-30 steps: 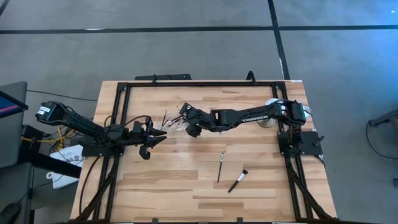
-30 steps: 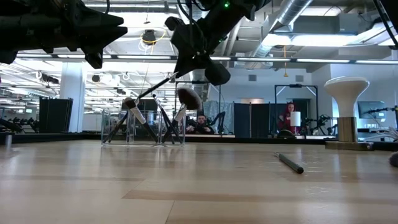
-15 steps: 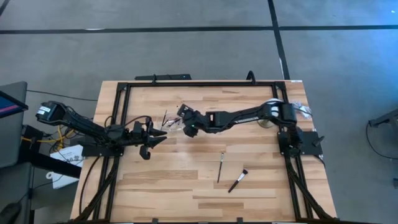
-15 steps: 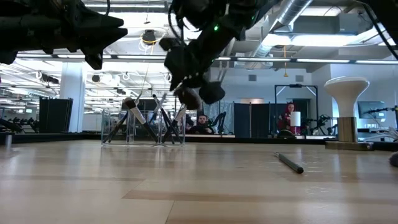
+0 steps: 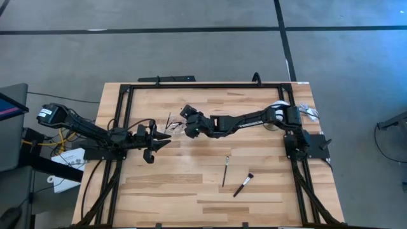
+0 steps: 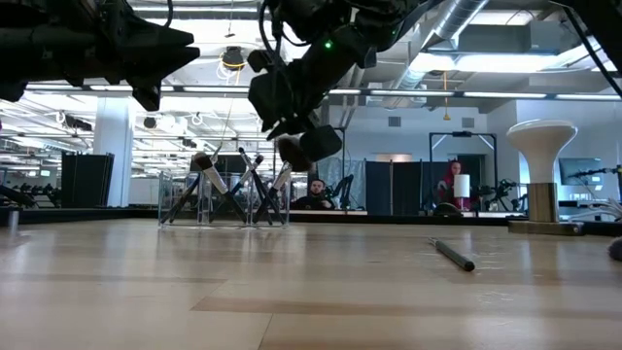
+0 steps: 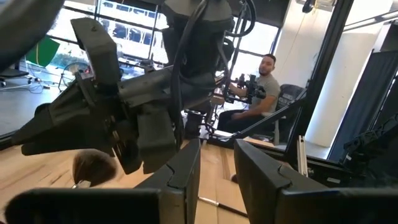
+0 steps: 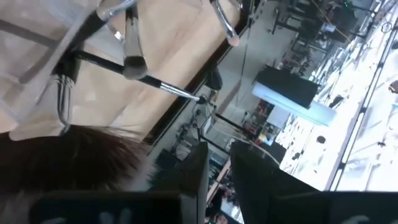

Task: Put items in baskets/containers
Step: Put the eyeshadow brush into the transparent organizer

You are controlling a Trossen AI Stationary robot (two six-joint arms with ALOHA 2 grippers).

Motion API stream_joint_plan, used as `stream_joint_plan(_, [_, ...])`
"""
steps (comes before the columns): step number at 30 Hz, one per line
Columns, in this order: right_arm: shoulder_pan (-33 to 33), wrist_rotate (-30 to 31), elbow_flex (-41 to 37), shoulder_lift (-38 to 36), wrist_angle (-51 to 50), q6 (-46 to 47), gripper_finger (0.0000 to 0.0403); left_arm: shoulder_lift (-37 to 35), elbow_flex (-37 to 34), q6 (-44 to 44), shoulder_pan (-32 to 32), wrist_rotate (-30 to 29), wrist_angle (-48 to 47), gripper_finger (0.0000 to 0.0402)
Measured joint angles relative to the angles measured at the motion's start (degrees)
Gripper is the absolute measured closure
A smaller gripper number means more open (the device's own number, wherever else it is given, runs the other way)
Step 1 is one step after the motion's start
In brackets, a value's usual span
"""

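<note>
Above the middle of the bench (image 5: 191,203), toward its far long edge, the right pincer (image 5: 189,122) hangs over the right end of the container (image 5: 173,125). Its fingers (image 8: 196,180) are a narrow gap apart, and nothing shows between them. A fluffy brush head (image 6: 292,151) sits just under it. I cannot tell whether that brush already rests in the container. The container stands between the two pincers, with several brushes (image 6: 209,180) leaning crosswise inside it.

The left pincer (image 5: 166,136) waits just beside the container's left end. Its fingers (image 7: 186,174) are spread and empty.

Two brushes are not yet put away. Both lie flat on the bench, well apart from the container, toward the long edge nearest the low camera and right of centre. The slim brush (image 5: 225,170) is nearer the right pincer, and its long axis runs almost straight from one long edge toward the other. The second brush (image 5: 243,184) lies beside it, farther out and slanted, with its head toward the right edge.

Both brushes lie on the right arm's side, so that arm looks better placed to fetch them. It would likely need to turn its fingers across the handle.
</note>
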Motion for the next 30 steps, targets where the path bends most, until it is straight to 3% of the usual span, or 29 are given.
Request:
stream_joint_plan(10, [1.5, 1.4, 0.0, -3.6, -1.1, 2.3, 0.0342, 0.0, 0.0, 0.0, 0.0, 0.0, 0.0, 0.0306])
stream_joint_plan(16, [2.8, 0.2, 0.0, -13.1, -13.2, 20.7, 0.0342, 0.0, 0.0, 0.0, 0.0, 0.0, 0.0, 0.0306])
stream_joint_plan(22, [2.6, -16.8, 0.0, -23.0, -29.8, 46.9, 0.0342, 0.0, 0.0, 0.0, 0.0, 0.0, 0.0, 0.0306])
stream_joint_plan(30, [2.9, -24.5, 0.0, -30.0, -36.9, 56.8, 0.0342, 0.0, 0.0, 0.0, 0.0, 0.0, 0.0, 0.0306])
